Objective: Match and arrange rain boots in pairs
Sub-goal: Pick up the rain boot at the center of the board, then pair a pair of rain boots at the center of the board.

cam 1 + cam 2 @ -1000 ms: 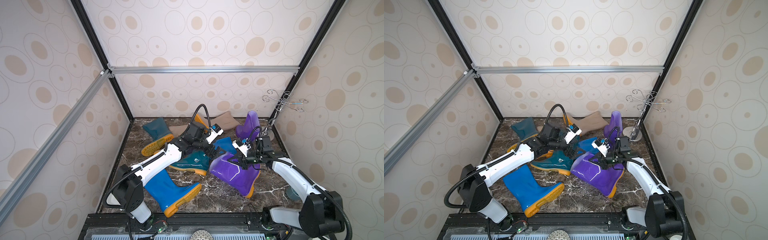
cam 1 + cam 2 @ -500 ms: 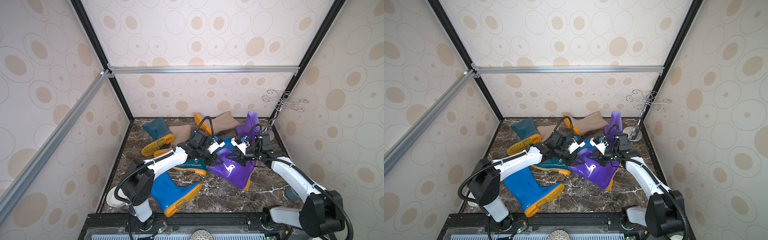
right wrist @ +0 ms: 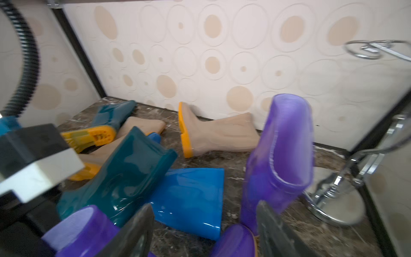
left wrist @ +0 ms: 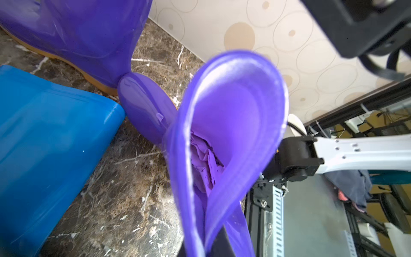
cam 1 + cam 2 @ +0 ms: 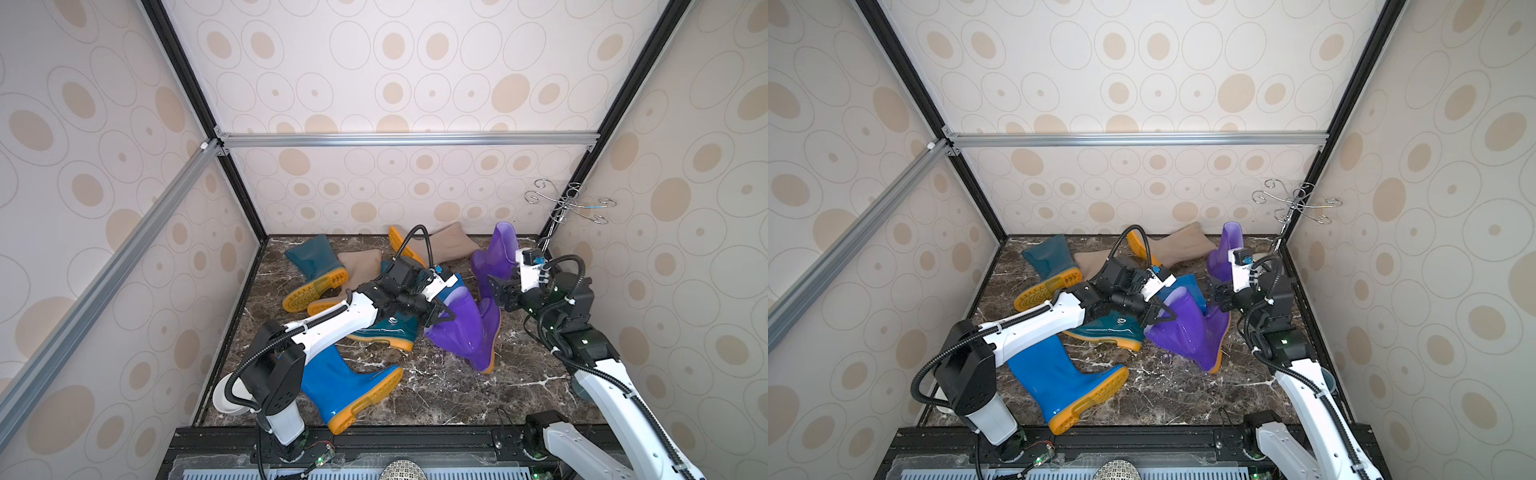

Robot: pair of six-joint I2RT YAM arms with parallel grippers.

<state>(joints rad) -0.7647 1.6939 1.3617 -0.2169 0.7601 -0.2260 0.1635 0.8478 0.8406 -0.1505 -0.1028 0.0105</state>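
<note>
My left gripper (image 5: 440, 318) (image 4: 200, 249) is shut on the pinched top rim of a purple rain boot (image 5: 467, 328) (image 5: 1187, 328) (image 4: 222, 133) that stands tilted at mid-floor. My right gripper (image 5: 496, 291) (image 3: 204, 235) hangs open just right of it, above its toe (image 3: 235, 242), holding nothing. The other purple boot (image 5: 498, 253) (image 3: 280, 155) stands upright at the back right. A blue boot (image 5: 345, 382) lies in front, and another blue one (image 5: 1192, 286) (image 3: 191, 195) is partly hidden. Two dark teal boots (image 5: 309, 266) (image 5: 386, 328) and two beige boots (image 5: 446, 247) (image 5: 359, 266) lie behind.
A chrome hook stand (image 5: 569, 203) (image 3: 338, 204) occupies the back right corner, close to the upright purple boot. Patterned walls close in the marble floor (image 5: 436, 390) on three sides. A white bowl (image 5: 224, 399) sits by the left arm's base.
The left gripper swung over from the teal boot and closed on the purple boot's rim. The right gripper opened, let go of that boot and drew back to the right.
</note>
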